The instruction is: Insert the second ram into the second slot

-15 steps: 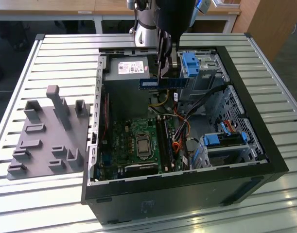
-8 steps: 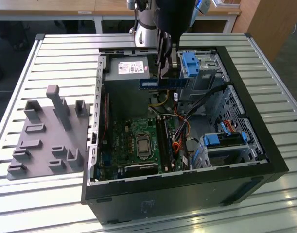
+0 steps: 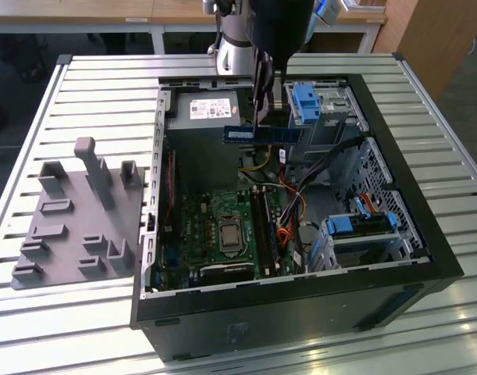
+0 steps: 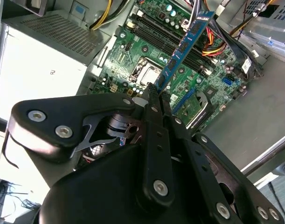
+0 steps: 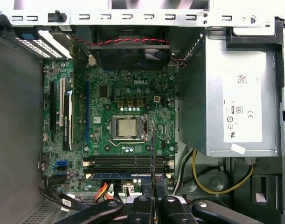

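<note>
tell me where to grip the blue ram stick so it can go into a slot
Pinch the ram stick across its two flat faces, mid-length on the upper long edge, coming from above. It is thin and long, so a centred hold keeps it level and leaves the lower contact edge free. The end effector holds it that way now, above the open case.

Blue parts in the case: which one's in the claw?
The second ram, the thin flat blue stick with the white sticker, pinched in the claw above the motherboard. The chunky blue clips sit apart from it.
</note>
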